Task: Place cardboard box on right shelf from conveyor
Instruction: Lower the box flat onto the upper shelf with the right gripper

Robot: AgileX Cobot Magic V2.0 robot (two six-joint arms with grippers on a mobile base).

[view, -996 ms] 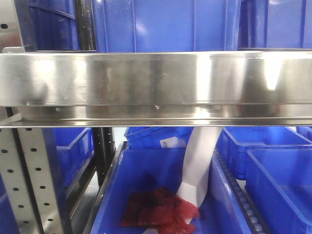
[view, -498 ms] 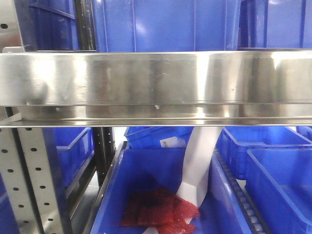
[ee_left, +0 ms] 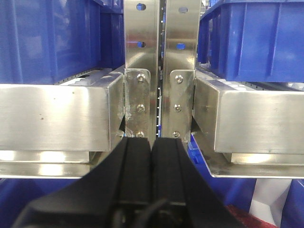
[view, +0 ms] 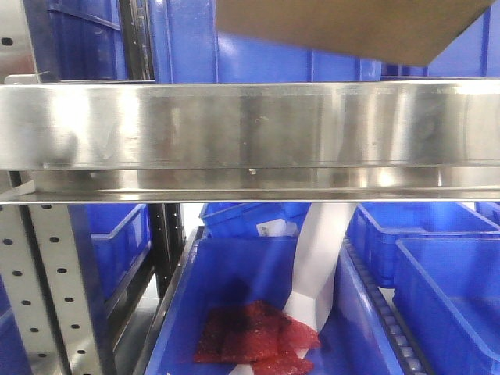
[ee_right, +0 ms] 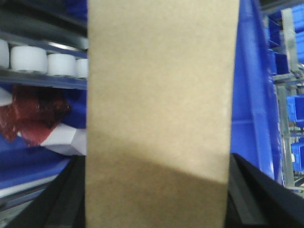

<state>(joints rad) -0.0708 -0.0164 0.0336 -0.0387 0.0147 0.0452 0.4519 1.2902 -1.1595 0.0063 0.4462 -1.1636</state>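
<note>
My right claw (ee_right: 156, 159) clamps the cardboard box (view: 351, 27) by 2 sides. Box tilted, top right of front view, low edge clear above the right shelf (view: 250, 133) rail. My left claw (ee_left: 152, 142) pinched closed, empty.

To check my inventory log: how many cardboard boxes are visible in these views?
1. The cardboard box hangs at the top of the front view, above the rail of the right shelf, gripped by the right tool. Others may be hidden.
</note>
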